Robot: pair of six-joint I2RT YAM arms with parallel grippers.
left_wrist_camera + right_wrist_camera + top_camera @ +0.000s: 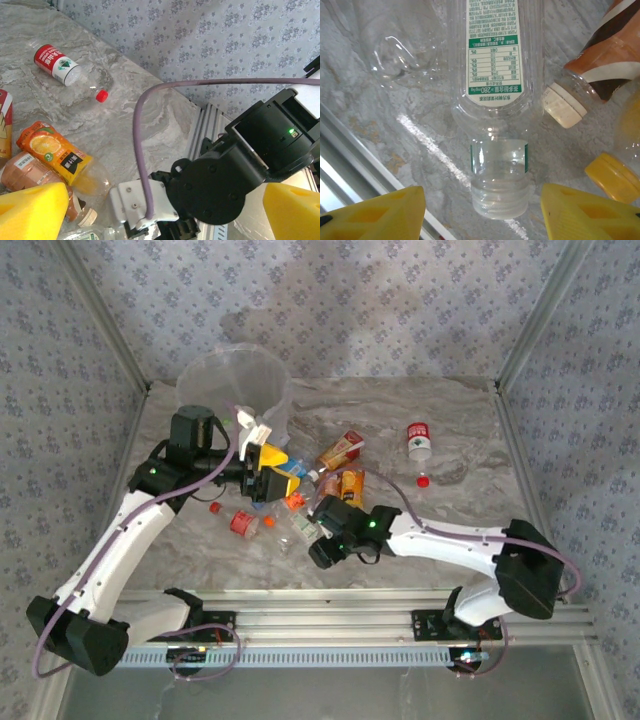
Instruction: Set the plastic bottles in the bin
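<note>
Right wrist view puts my right gripper (484, 202), spread wide, either side of a clear, green-labelled plastic bottle (497, 75) at its neck; I judge grasping in hand: lower, then close.

Table (470, 440): grey-white marbled top with brownish veining. Walls (400, 300) on three sides, covered in pale blue-grey paper with a small repeating floral motif. Bare metal posts (545, 310) rise slanting at the back corners. A slotted aluminium rail (330, 605) runs along the near table edge.
</note>
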